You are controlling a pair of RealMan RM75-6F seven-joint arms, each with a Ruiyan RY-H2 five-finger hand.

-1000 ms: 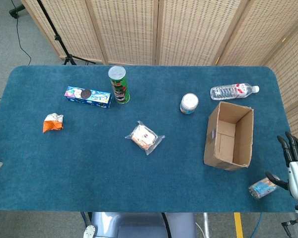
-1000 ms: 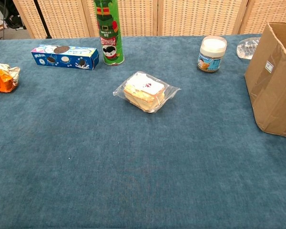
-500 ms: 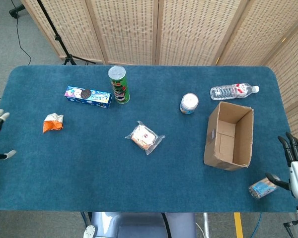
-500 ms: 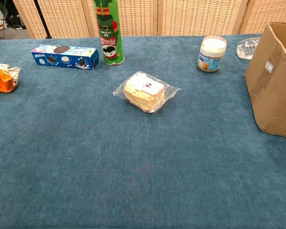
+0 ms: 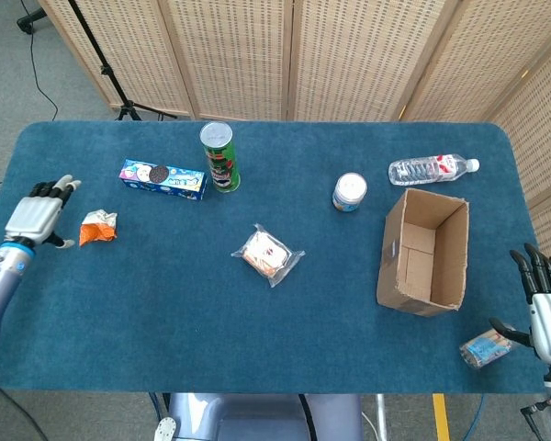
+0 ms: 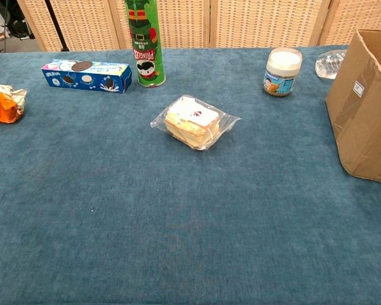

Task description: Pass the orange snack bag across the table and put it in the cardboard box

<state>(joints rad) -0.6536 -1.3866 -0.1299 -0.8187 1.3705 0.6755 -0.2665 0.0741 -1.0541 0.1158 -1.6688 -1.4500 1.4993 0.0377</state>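
Note:
The orange snack bag (image 5: pixel 97 228) lies crumpled on the blue table at the left; the chest view shows this orange snack bag (image 6: pixel 4 103) at its left edge. My left hand (image 5: pixel 39 215) hovers just left of it with fingers spread, holding nothing. The cardboard box (image 5: pixel 424 251) stands open-topped at the right side, and the cardboard box (image 6: pixel 364 104) fills the right edge of the chest view. My right hand (image 5: pixel 548 307) is at the table's right edge, fingers apart and empty, beside a small blue packet (image 5: pixel 484 349).
A blue cookie box (image 5: pixel 163 179), a green chips can (image 5: pixel 219 156), a wrapped sandwich (image 5: pixel 268 254), a white jar (image 5: pixel 349 192) and a water bottle (image 5: pixel 433 168) lie between bag and box. Wicker screens stand behind the table.
My left hand has come in from the left edge and lowered toward the orange bag, now just beside it. The right hand has barely moved.

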